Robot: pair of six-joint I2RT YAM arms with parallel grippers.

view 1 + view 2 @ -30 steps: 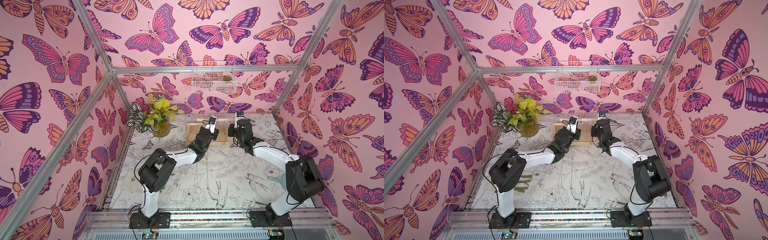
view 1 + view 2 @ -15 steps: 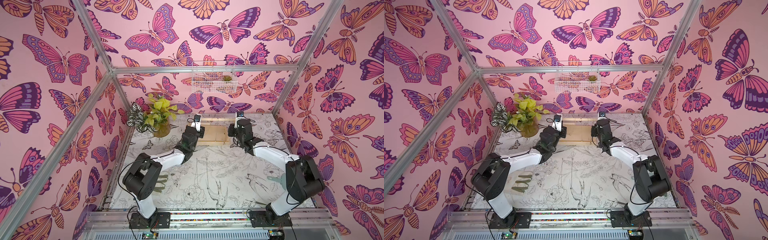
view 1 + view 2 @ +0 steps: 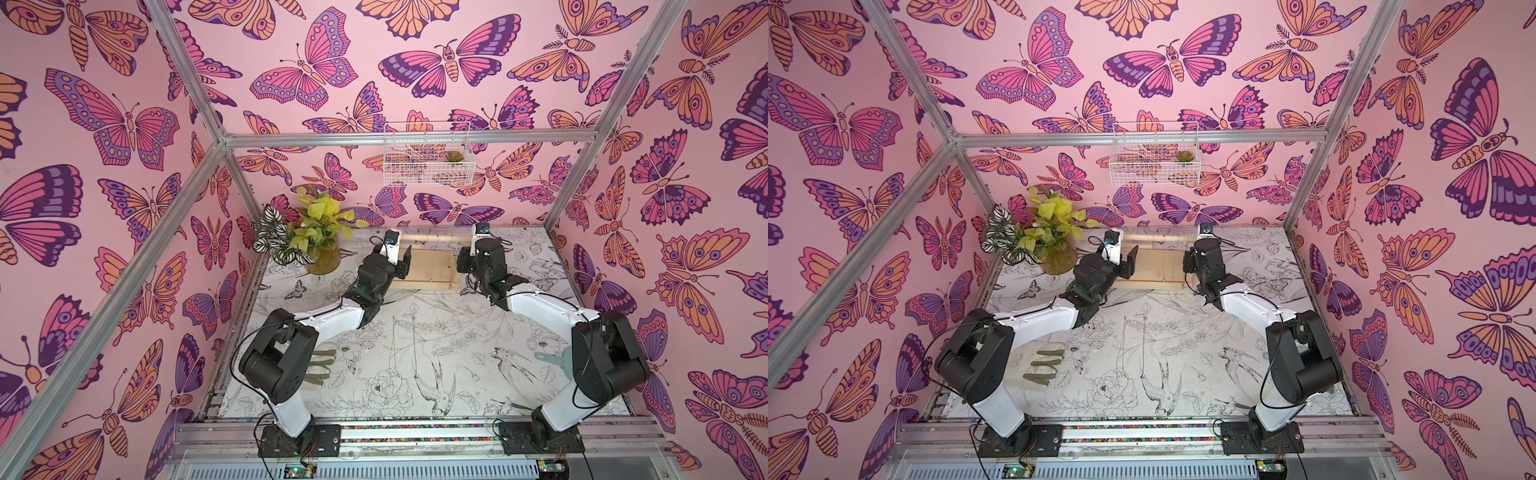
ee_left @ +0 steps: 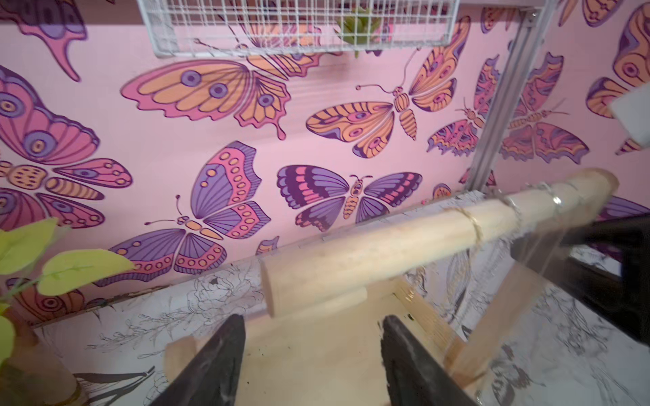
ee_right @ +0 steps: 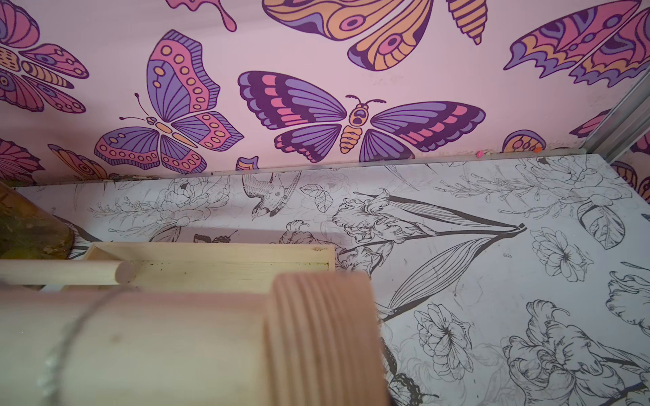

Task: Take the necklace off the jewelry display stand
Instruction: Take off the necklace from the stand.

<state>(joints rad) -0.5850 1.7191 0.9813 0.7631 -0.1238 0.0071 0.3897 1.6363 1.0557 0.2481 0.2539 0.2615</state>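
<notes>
Looking to the far middle of the counter (image 3: 415,353), we are finding the stand (image 3: 428,272) sitting between the two arms, its top bar (image 4: 387,242) running left to right. The necklace (image 4: 475,225) that we are picking out most plainly is a thin gold chain looping over that bar. Silver chains (image 4: 514,205) are hanging just to its right, and all of them are crowding toward the bar's right end. We are not managing to tell which chain is the one meant.

The left tool (image 4: 313,327) is standing wide and holding nothing, its two dark fingers (image 4: 211,365) spread apart. It is hovering at the stand's left end, high over the base board and just under the bar's left tip. From there the chains are lying off to the right, along the bar and higher up.

The right tool (image 3: 465,266) is sitting against the stand's right end. Its wrist view is showing the bar's ridged right tip close up, with a silver strand (image 5: 70,337) crossing just left of it. No fingers are showing in that view, but the tool is standing narrow and most likely gripping the wood.

We are judging that the coming move is turning on the bar's long axis: a chain is coming free only by travelling along it toward a tip. The right arm is the nearer one, while the left tool is needing to go right and up. Whether the uprights are letting a chain pass, we are not able to tell.
</notes>
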